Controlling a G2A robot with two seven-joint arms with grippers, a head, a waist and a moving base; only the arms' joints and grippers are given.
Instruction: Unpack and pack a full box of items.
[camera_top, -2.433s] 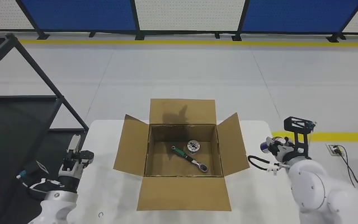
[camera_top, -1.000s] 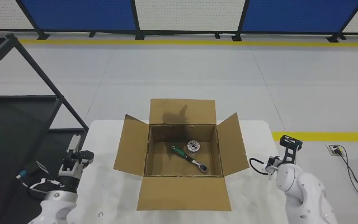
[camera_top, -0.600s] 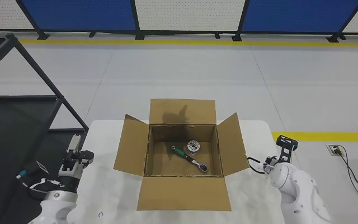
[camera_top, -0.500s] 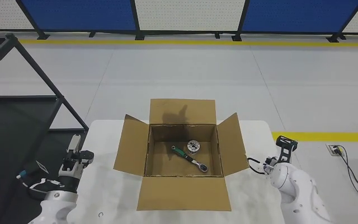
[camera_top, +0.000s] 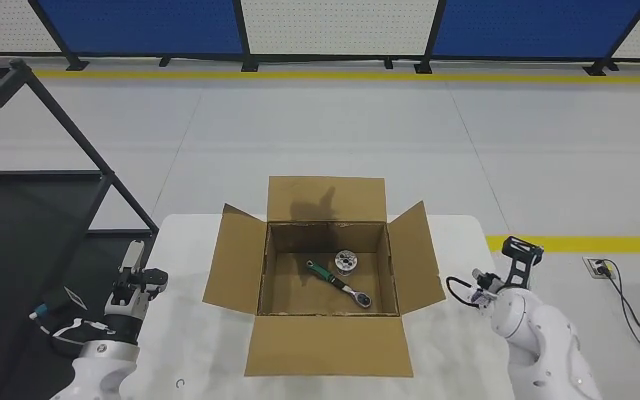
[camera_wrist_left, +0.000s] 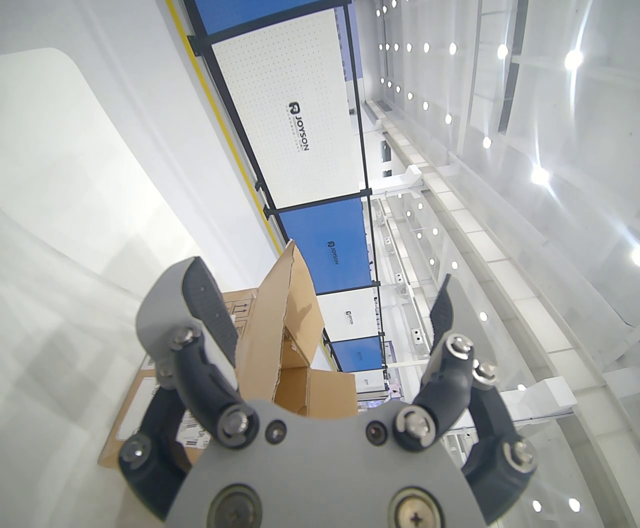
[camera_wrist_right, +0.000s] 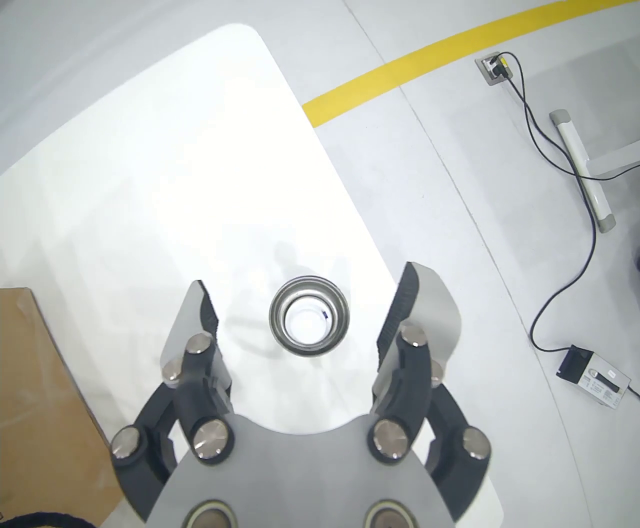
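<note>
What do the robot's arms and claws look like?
The left gripper and right gripper have grey plates, black links, silver screws and silver fingers with black pads. The left arm and right arm are rounded white shells with black cables.

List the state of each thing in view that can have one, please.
cardboard box: open, four flaps out.
ratchet wrench: lying flat on the box floor.
round metal part: in the box, beside the wrench.
metal ring: upright on the table, not gripped.
left end effector: open, empty.
right end effector: open, empty, over the metal ring.
</note>
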